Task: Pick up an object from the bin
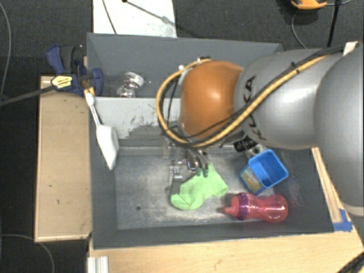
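camera view: crumpled lime-green cloth (pixel 203 189)

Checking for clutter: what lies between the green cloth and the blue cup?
Nothing: in the camera view, bare bin floor separates the green cloth from the blue cup.

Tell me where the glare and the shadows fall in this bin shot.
Camera view: soft glare on the orange cover and grey arm; a clear shiny thing glints in the far left corner of the bin; shadow lies under the arm around the hand, above the green cloth.
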You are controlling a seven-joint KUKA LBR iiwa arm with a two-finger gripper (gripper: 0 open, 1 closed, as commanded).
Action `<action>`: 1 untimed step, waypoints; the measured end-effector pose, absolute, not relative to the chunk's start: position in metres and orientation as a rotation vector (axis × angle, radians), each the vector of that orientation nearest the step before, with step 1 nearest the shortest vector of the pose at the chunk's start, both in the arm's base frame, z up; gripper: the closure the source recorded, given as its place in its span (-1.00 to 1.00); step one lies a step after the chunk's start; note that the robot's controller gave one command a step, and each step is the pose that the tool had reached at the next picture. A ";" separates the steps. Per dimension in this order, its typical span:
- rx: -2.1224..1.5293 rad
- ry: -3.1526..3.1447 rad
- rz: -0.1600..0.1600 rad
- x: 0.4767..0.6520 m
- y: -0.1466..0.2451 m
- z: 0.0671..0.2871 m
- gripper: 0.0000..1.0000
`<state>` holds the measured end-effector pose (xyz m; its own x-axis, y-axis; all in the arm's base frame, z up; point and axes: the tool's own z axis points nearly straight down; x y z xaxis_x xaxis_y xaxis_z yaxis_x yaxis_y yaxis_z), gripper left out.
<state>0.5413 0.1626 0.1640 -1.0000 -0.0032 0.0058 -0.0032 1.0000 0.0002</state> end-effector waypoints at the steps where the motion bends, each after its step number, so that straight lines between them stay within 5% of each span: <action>1: -0.002 -3.144 -0.002 0.543 0.162 0.169 -1.00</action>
<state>0.5431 0.1617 0.1688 -1.0000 0.0014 -0.0023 0.0014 1.0000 0.0014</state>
